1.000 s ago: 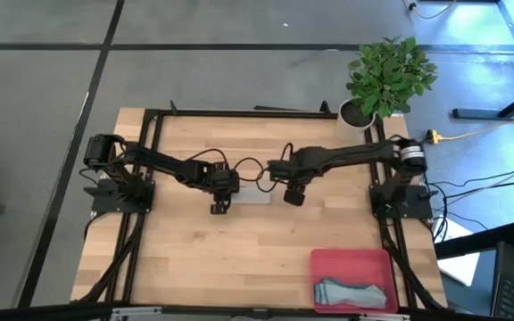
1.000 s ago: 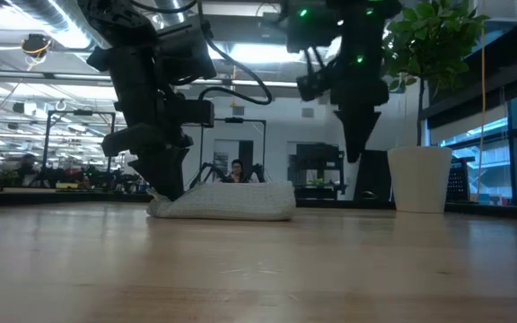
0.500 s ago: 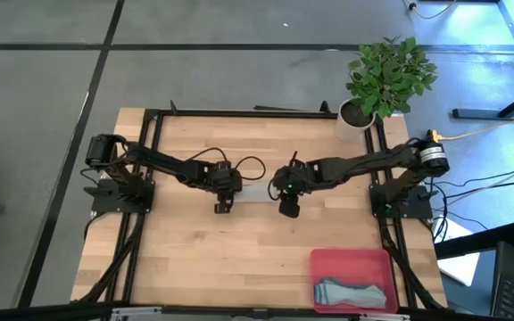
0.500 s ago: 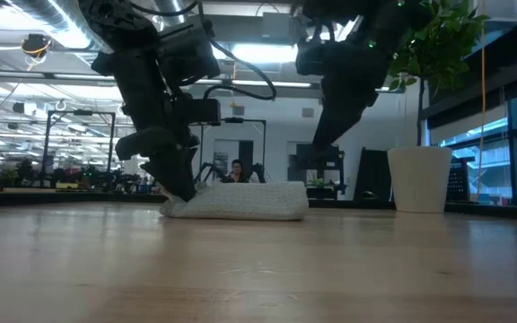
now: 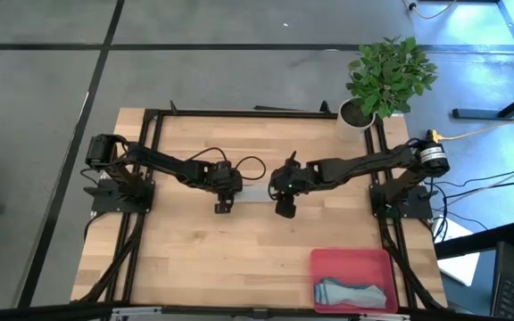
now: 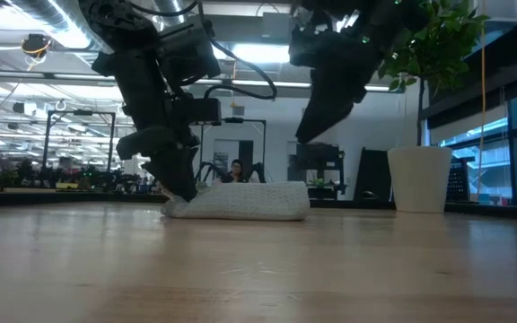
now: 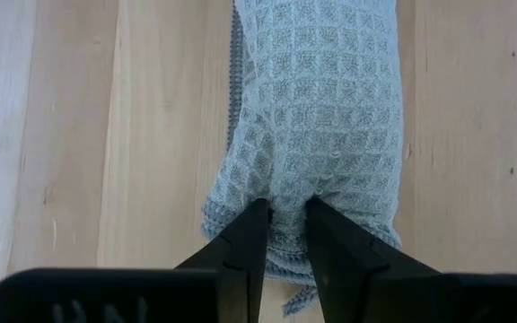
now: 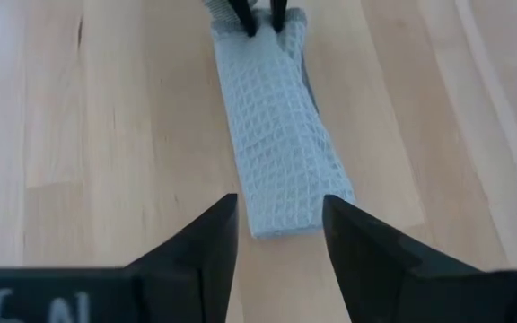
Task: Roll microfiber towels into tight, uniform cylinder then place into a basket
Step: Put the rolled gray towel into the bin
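Left pincer point(image 7: 281, 235) is clenched on one end of the rolled pale grey-green waffle-weave towel point(image 7: 317, 117), lying mid-frame on the wooden worktop point(image 5: 239, 250). Right pincer point(image 8: 278, 235) hangs released above the roll's other end.

The left arm reaches in from the table's left edge, its wrist angled down so the left gripper point(image 7: 282, 235) touches the tabletop, fingers point(image 7: 245, 247) pinched nearly together on cloth. The right arm stretches in from the right, elbow low, the right gripper point(image 8: 279, 235) raised above the table, fingers spread.
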Robot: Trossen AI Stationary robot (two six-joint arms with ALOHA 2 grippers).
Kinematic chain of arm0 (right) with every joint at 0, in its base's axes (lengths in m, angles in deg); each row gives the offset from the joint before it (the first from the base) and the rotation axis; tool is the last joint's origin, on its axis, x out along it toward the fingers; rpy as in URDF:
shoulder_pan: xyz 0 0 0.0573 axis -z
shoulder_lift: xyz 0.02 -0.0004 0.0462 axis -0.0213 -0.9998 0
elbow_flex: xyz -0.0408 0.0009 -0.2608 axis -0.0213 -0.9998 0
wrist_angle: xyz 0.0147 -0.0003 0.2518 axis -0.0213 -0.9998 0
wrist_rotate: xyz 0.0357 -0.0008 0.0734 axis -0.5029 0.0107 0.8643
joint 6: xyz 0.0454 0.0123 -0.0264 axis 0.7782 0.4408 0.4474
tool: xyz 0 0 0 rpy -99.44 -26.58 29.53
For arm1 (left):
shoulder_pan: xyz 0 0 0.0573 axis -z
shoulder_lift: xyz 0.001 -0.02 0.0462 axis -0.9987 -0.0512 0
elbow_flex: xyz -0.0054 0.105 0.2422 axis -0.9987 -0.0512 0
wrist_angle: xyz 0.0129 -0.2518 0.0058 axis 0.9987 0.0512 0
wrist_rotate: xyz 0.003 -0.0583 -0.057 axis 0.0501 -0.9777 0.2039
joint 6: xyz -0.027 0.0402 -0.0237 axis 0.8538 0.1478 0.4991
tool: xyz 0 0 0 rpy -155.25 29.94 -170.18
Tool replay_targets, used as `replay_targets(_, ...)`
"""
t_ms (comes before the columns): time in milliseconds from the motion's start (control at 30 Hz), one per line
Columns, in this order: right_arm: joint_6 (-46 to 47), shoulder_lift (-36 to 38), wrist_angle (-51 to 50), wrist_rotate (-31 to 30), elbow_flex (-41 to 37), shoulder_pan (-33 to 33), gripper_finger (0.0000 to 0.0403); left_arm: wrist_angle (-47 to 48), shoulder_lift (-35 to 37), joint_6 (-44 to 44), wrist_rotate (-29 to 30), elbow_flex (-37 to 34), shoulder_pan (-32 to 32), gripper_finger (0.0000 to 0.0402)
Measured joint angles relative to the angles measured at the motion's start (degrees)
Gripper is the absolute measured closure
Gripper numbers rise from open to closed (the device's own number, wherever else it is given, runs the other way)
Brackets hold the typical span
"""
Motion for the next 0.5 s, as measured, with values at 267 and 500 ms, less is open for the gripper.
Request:
replay_targets(267, -2.9, 0.0, 0.5, -0.1, 0.0, 0.0, 0.0237, 0.0, 0.1, 0.0, 0.0, 0.0, 0.0, 0.0328)
replay_targets(500, -5.7, 0.0, 2.0, -0.1, 0.0, 0.0, 0.0237, -0.1, 0.1, 0.0, 0.0, 0.1, 0.0, 0.0328)
